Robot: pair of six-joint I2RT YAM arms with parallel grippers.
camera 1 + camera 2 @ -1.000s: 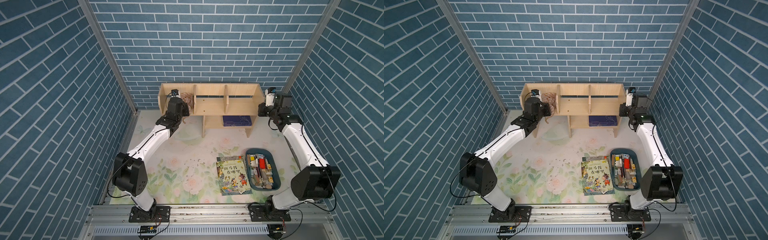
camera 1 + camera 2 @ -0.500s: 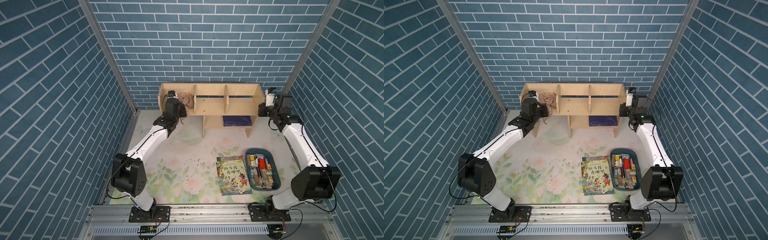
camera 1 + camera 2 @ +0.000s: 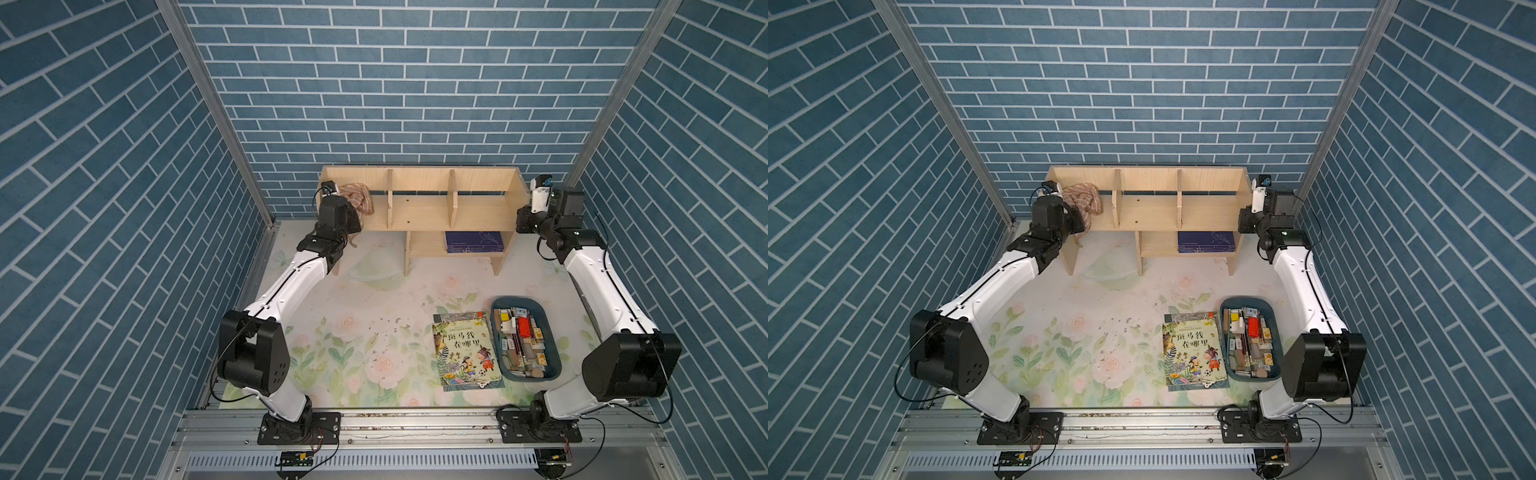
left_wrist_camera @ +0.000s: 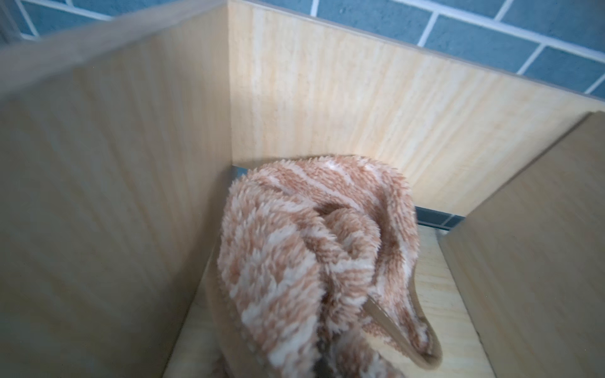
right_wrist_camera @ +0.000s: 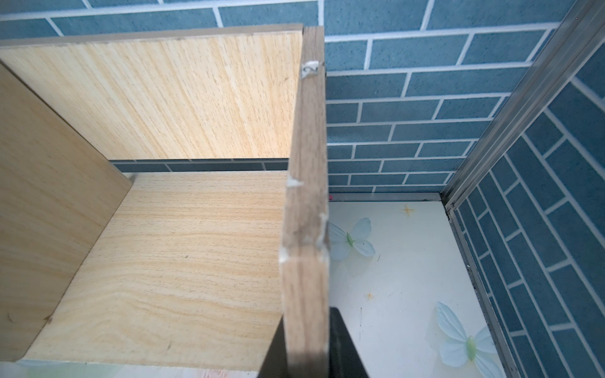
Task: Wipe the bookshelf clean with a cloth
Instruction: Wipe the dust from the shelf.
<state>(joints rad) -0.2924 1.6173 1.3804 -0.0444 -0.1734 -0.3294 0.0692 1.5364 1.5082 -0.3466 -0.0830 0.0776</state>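
Bookshelf (image 3: 419, 210) of light wood stands at the 12 o'clock edge of the table (image 3: 353, 311), with its back to the brick wall, in both top views. It has three upper compartments, separated by two upright dividers, and a small lower shelf under the middle and 3 o'clock part.

The cloth (image 3: 357, 197), tan-pink with thin white stripes, is inside the compartment at the 9 o'clock end of the bookshelf. In the left wrist view it is bunched up in the back corner, and it touches the compartment floor and lies close to the side panel. The left claw (image 4: 307, 327) is closed on the cloth; the fabric covers most of its fingers. The left arm reaches into this compartment from the 7 o'clock side.

The right claw (image 5: 306, 347) is at the 3 o'clock end of the bookshelf. In the right wrist view the front edge of the side panel passes between its two black fingers (image 5: 342, 343), one on each face of the panel, so it grips this panel.

A dark blue book (image 3: 473, 241) lies flat on the lower shelf. A colourful picture book (image 3: 465, 353) lies on the table at about 5 o'clock, and a blue tray (image 3: 534, 377) full of small items is just beside it, on its 3 o'clock side. Small dark crumbs (image 3: 390, 332) are scattered on the table near the centre.
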